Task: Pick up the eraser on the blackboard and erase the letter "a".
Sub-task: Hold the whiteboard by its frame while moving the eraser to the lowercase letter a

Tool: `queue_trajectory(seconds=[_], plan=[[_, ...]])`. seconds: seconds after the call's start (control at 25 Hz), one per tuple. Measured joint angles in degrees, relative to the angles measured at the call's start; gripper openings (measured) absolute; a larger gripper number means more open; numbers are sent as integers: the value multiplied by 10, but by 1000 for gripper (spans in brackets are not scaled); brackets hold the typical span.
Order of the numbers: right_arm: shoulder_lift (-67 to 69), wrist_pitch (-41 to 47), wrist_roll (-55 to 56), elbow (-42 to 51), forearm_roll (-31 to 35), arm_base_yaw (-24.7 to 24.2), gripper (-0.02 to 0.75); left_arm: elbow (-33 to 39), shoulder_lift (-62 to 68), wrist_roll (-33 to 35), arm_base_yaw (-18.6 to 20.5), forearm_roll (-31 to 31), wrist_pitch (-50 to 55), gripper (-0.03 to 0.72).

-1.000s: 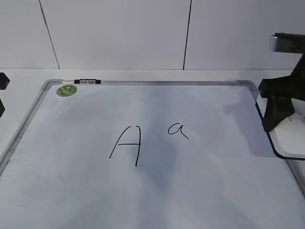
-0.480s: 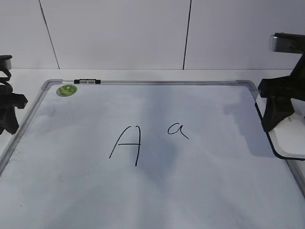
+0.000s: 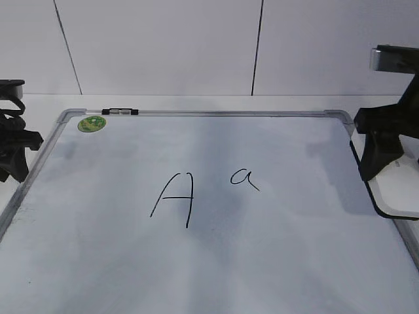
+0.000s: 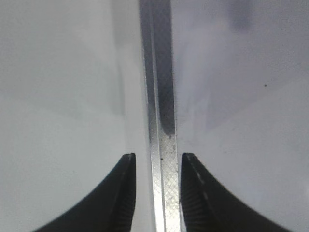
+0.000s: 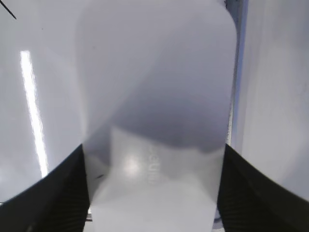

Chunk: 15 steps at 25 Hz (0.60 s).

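The blackboard (image 3: 281, 255) is a white board in a silver frame, lying flat. The small cursive letter "a" (image 3: 243, 178) is written near its middle, right of a larger capital "A" (image 3: 173, 199). The white eraser (image 3: 398, 193) lies at the board's right edge. My right gripper (image 3: 382, 171) stands over it. In the right wrist view the eraser (image 5: 154, 96) fills the gap between the jaws (image 5: 153, 193), which touch both of its long sides. My left gripper (image 3: 14, 160) is open and empty, straddling the board's left frame rail (image 4: 161, 121).
A round green sticker (image 3: 91, 123) and a small black clip (image 3: 120, 112) sit at the board's top left. A white panelled wall stands behind the table. A short black marker stroke (image 5: 7, 9) shows at the top left of the right wrist view.
My left gripper has come in from the left edge of the exterior view and moved up to the board's left frame. The right gripper and the eraser have not moved.
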Motion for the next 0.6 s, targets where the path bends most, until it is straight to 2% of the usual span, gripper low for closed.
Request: queue_trajectory(seconds=[0.6], plan=[[0,0,0,0,1,0,544,-1,29,-11,0,10,-4,239]])
